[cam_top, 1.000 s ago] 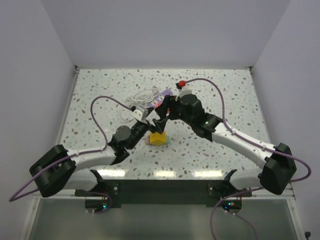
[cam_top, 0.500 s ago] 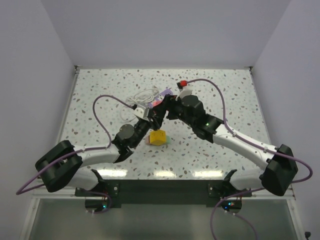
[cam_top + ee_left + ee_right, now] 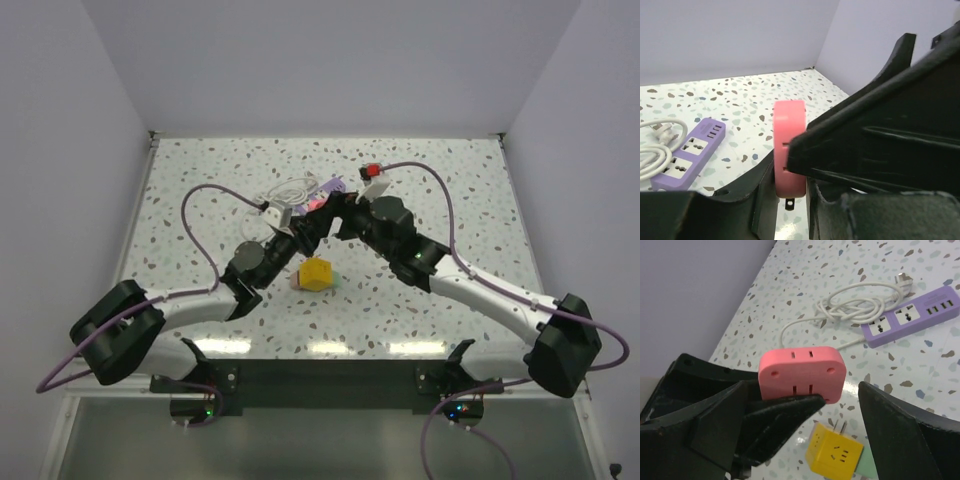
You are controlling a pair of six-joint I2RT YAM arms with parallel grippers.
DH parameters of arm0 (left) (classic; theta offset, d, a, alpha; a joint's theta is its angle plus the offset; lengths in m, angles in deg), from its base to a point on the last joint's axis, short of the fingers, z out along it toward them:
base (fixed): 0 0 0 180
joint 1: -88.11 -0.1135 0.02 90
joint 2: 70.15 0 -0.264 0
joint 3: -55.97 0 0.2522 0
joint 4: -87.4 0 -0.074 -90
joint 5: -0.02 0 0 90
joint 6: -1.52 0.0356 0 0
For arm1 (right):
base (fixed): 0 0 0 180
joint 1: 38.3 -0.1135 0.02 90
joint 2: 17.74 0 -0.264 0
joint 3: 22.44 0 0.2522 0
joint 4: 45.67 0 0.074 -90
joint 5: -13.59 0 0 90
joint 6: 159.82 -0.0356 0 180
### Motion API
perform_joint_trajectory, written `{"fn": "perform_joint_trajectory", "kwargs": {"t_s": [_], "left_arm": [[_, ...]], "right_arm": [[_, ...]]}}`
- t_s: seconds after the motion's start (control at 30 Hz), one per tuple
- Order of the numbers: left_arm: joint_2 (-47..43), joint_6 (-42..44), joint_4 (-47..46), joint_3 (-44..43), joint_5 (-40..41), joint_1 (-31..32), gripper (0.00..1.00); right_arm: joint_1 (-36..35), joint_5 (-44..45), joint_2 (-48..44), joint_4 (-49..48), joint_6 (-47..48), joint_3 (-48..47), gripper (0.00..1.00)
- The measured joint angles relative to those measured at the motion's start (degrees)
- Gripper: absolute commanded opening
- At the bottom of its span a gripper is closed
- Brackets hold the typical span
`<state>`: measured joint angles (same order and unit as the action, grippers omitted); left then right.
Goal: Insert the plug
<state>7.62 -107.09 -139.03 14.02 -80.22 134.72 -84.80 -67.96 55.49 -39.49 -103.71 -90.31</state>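
Holding the pink plug adapter (image 3: 789,150) aloft near the purple power strip (image 3: 687,152), clamped flat-sided in the left gripper (image 3: 788,192), right gripper (image 3: 802,386) spread wide around it; probably light, rigid, slick plastic, so best pinched across the body, clear of the prongs.

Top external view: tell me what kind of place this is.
Probably a robot lab test cell: bare white walls box in a speckled tabletop; props are a purple power strip, a pink plug adapter, a yellow adapter.
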Motion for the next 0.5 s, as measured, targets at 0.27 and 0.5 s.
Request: {"fn": "perform_joint_trajectory", "kwargs": {"t_s": [0.27, 0.5], "left_arm": [[-4.17, -0.66, 2.73, 0.09, -11.02, -5.99, 0.00], [-11.50, 5.86, 9.18, 0.81, -23.17, -5.99, 0.00]], "right_arm": [[-0.24, 2.56, -5.05, 1.36, 10.27, 0.13, 0.99], [2.43, -8.17, -12.02, 2.58, 23.41, 0.13, 0.99]]}}
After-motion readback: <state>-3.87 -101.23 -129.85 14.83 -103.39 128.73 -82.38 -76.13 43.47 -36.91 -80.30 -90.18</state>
